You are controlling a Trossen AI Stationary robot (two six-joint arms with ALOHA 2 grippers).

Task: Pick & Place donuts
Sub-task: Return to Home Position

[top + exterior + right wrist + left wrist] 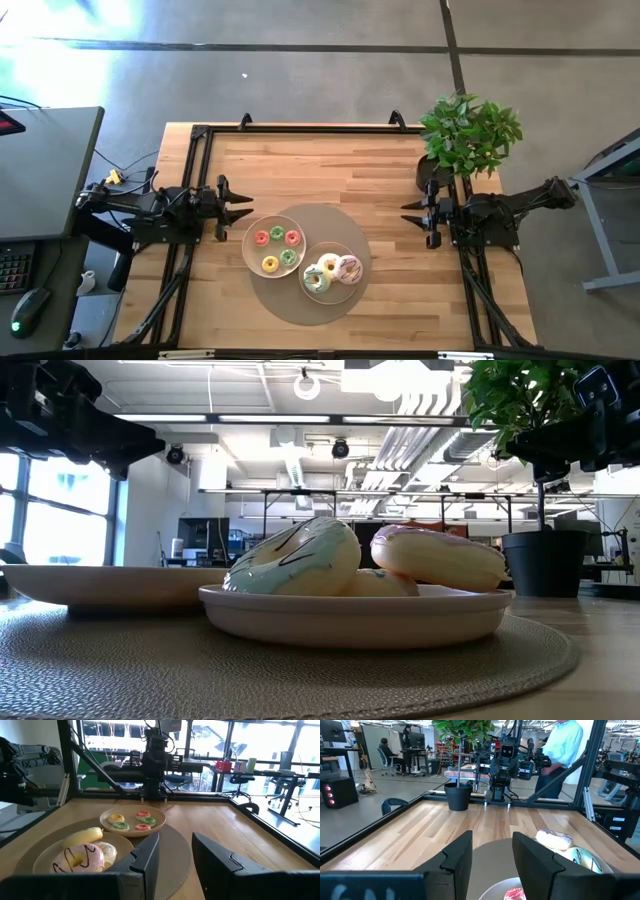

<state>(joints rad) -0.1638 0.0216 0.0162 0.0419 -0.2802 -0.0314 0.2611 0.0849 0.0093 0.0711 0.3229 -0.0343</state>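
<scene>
Three larger donuts, pink-sprinkled [349, 267], white [329, 265] and green [316, 279], lie on a pale plate [333, 293] at the middle of the table. Several mini donuts [277, 247] in red, green and yellow lie on a second pale plate [250, 250] to its left. Both plates sit on a round woven mat [355, 228]. My left gripper [247, 209] hovers open at the table's left, just left of the mini-donut plate. My right gripper [405, 221] hovers open at the table's right, clear of the mat. Neither holds anything.
A potted green plant [467, 135] stands at the table's far right corner, close behind my right arm. A black frame [300, 128] runs along the table's edges. Bare wood lies on the far half of the table. A person [565, 742] stands in the room beyond the table.
</scene>
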